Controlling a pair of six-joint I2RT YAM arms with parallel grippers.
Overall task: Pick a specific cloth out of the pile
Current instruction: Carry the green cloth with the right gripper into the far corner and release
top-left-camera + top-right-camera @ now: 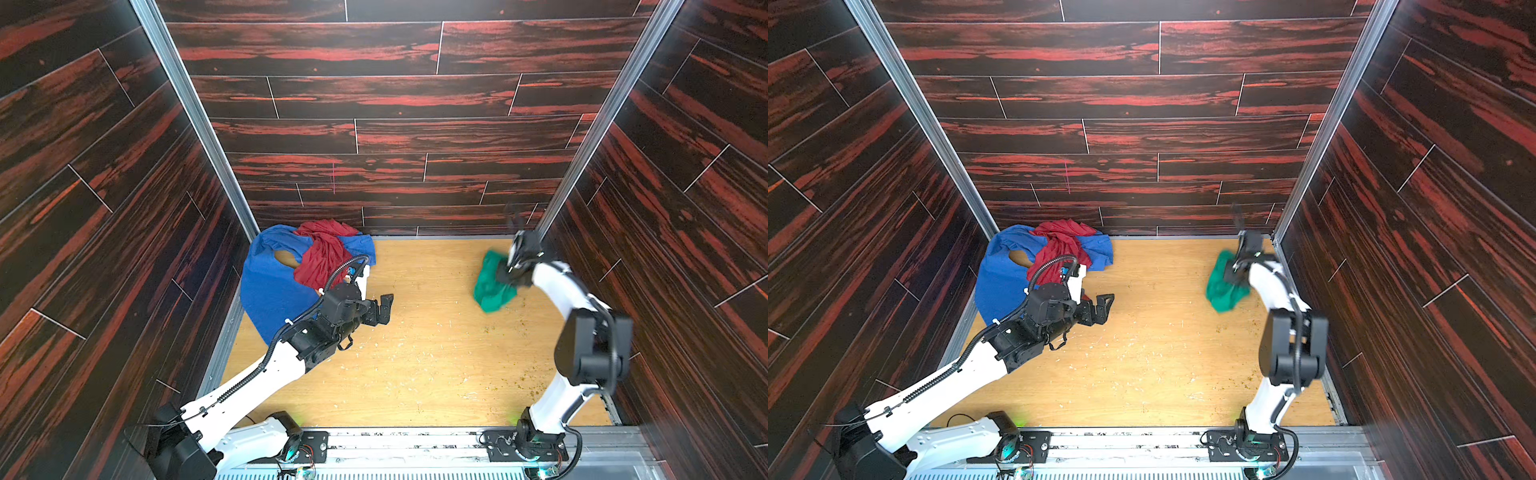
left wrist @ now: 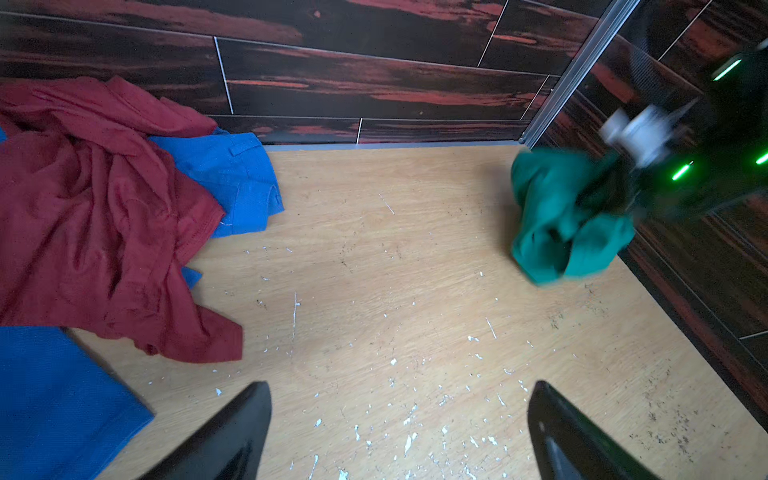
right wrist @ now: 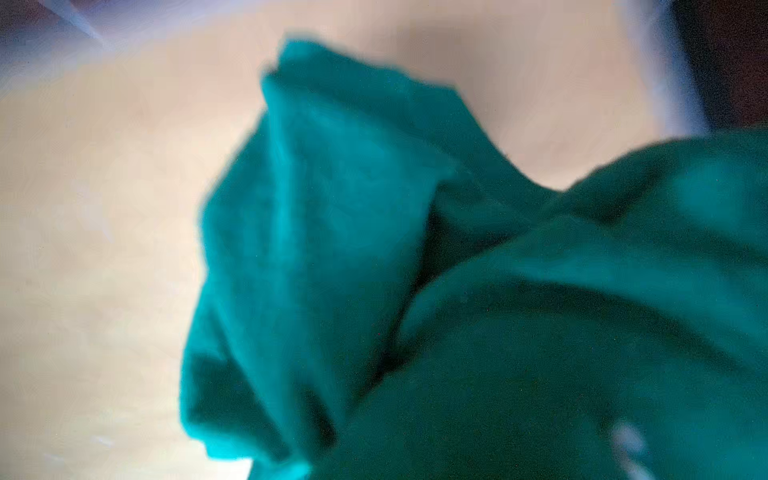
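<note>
Presently catalogued, pincer outward:

- R pincer (image 1: 508,271): blurred, tips buried in the cloth (image 1: 492,286). Jaw gap is hidden, so open vs. clamped cannot be told.
- The cloth: emerald green, bunched in a loose wad at far R of the tabletop (image 1: 415,365), well apart from the pile. Right wrist view is filled w/ its folds (image 3: 332,249).
- Handling (judged): light, limp, non-fragile, no stiff edge. Best taken at a thick gathered fold near top of wad. A single thin layer could be lost.
- Obstructions: side wall (image 1: 590,266) & corner post (image 1: 555,208) just beside the wad; swing room judged tight.
- L pincer (image 1: 384,309): jaws spread wide, nothing held, over bare wood.
- Pile: blue cloth (image 1: 270,291) w/ red cloth (image 1: 324,253) draped over it, far L corner; not in the way.
</note>
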